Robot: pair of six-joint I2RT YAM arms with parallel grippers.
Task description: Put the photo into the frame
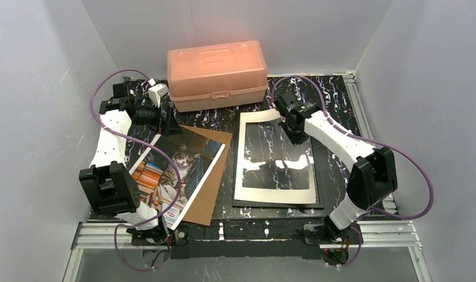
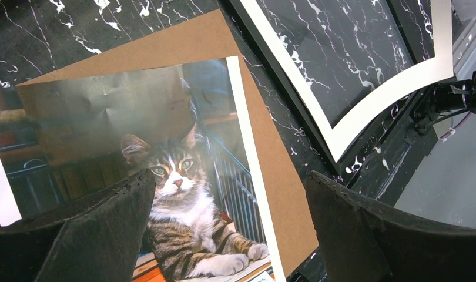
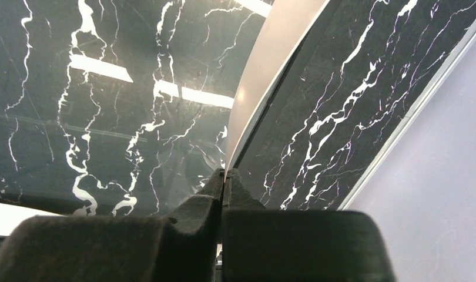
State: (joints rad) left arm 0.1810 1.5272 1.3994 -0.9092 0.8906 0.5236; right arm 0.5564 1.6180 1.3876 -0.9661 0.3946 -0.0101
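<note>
My right gripper (image 3: 224,176) is pinched closed on the far edge of the white mat (image 1: 242,158), whose thin sheet runs straight into the seam between my pads and curls up from the corner I hold. My left gripper (image 2: 230,182) hangs with its jaws spread wide and nothing between them, just above the far end of the photo (image 1: 177,164).

The photo lies face up and askew on the brown backing board (image 1: 211,194), to the left of the frame (image 1: 278,205). The frame lies flat on the table (image 1: 335,100) with the rest of the mat resting on it.

I judge the print to be very light and floppy, a single sheet that will sag and flutter if I carry it by one end. Its face throws back glare in my left wrist view, so I expect it to be slick under the pads and easy to mark. It sits flush on the board, so a pinch from straight above would likely find no lip. I would go for the white border along the long edge beside my left fingers (image 2: 77,235), or a corner, coming in low so one pad slides under. A light grip should do, since a hard pinch or a sharp lift could crease the paper, and I should keep off the cat
</note>
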